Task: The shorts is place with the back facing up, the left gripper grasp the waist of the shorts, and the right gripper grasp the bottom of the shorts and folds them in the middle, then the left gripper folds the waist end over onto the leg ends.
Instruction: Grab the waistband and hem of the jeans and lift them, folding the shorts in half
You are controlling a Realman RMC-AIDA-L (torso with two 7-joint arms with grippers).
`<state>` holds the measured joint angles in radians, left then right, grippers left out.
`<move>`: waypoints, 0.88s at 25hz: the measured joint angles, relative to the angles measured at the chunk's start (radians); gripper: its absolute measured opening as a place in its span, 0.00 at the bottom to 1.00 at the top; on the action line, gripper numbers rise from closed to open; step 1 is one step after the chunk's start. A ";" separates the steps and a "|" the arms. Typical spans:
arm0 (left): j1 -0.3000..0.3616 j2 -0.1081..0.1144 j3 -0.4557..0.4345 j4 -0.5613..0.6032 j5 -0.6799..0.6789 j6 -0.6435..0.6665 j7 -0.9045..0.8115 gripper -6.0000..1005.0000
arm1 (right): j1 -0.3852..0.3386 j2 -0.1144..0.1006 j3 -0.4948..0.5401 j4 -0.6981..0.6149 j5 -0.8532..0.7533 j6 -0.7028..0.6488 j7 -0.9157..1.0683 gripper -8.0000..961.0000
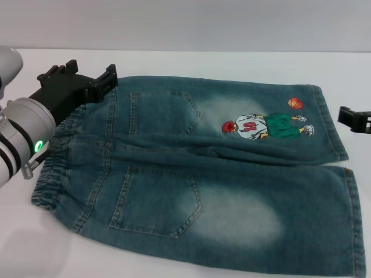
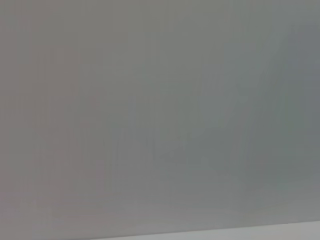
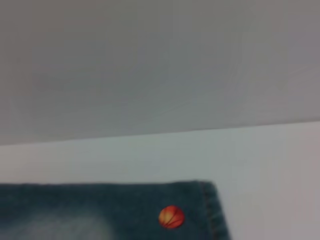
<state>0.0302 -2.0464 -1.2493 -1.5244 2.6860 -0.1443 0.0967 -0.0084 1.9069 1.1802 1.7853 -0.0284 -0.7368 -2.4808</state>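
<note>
Blue denim shorts (image 1: pixel 197 174) lie flat on the white table (image 1: pixel 174 61), back pockets up, elastic waist to the left and leg ends to the right. A cartoon print with an orange ball (image 1: pixel 295 103) marks the far leg. My left gripper (image 1: pixel 87 75) hovers open at the far corner of the waist, its black fingers (image 1: pixel 107 76) just past the band. Part of my right gripper (image 1: pixel 353 119) shows by the far leg's hem, apart from the cloth. The right wrist view shows that leg corner of the shorts (image 3: pixel 100 210) and the ball print (image 3: pixel 171 217). The left wrist view shows only grey.
The white table (image 3: pixel 260 165) continues beyond the shorts up to a plain grey wall (image 1: pixel 185 23). The near leg reaches the table's front right.
</note>
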 joint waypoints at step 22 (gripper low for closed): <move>0.004 -0.004 -0.136 -0.159 0.000 -0.421 0.067 0.78 | 0.111 0.042 0.254 0.106 0.597 -0.482 -0.403 0.64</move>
<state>0.0346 -2.0505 -1.3849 -1.6834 2.6857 -0.5653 0.1636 0.1027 1.9489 1.4345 1.8912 0.5683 -1.2192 -2.8842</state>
